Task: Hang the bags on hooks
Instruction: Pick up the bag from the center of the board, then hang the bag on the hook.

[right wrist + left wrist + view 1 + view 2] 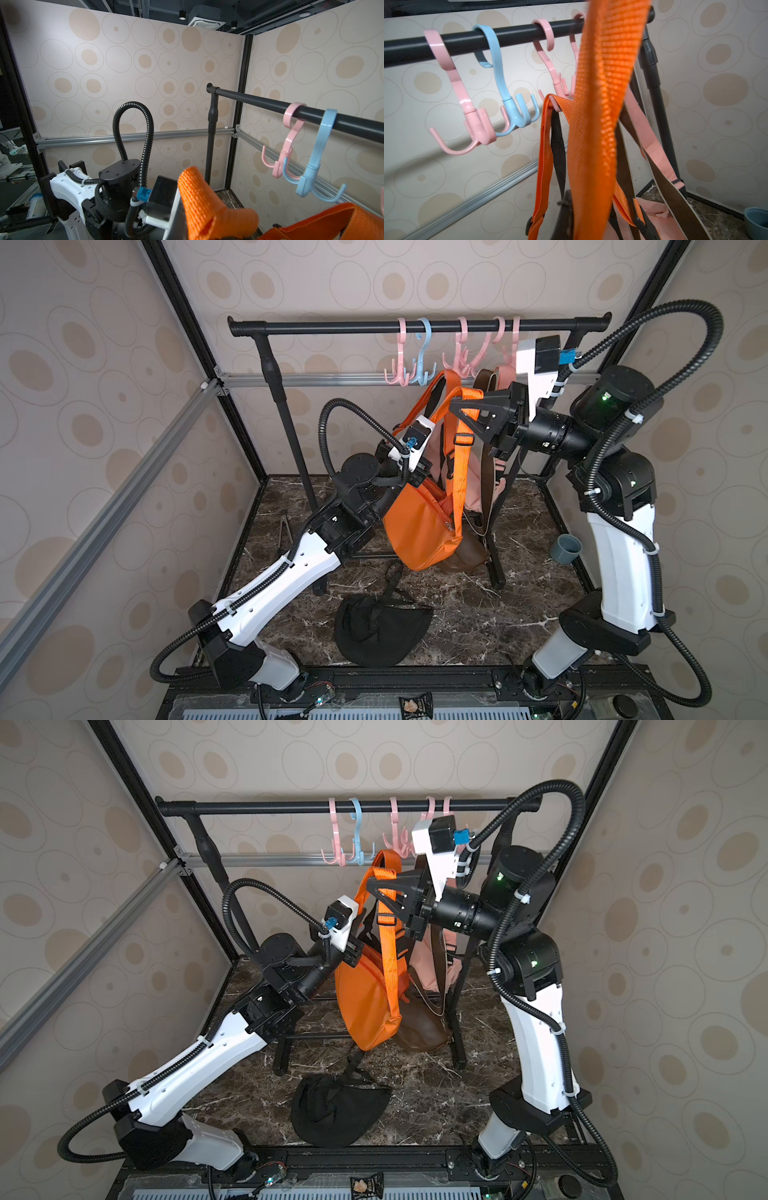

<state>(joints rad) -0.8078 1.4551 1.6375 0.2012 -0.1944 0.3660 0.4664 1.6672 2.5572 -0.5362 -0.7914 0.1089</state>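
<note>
Black bag lies slack at desk's front edge. Mid-desk, orange bag hangs off floor; right gripper clamped on its strap, left gripper closed by bag's top, grip unclear. Step: lifting strap toward blue hook on rail. Next: loop strap over prong.

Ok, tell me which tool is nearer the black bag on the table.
Left. The left tool sits beside the orange bag, above the black bag; the right tool is higher, near the hooks.
</note>
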